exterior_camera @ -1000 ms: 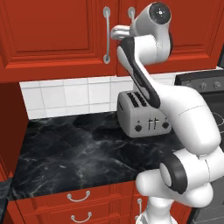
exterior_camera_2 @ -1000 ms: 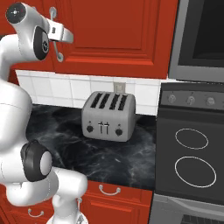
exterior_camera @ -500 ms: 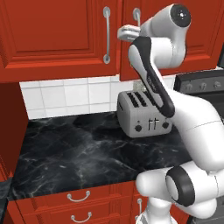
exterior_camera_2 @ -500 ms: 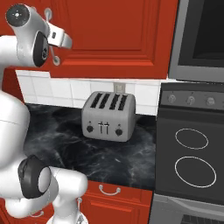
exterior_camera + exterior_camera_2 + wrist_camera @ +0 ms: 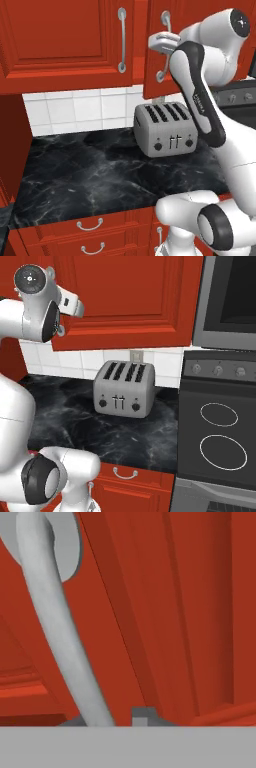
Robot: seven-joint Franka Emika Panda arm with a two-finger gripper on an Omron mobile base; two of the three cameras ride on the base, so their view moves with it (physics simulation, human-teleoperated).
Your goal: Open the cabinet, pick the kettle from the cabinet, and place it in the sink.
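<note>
Step in hand: opening the cabinet (image 5: 65,40). Gripper (image 5: 162,45) pinches narrowly on right door's bar handle (image 5: 60,632); door slightly ajar. Next: pull wider, near-right arc.

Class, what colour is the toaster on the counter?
Silver-grey toaster, with dark slots on top; clearest in the right base view.

Arm is reaching high, elbow bent, wrist turned sideways; gripper (image 5: 161,44) is sitting nearly closed, jaws barely parted.
</note>
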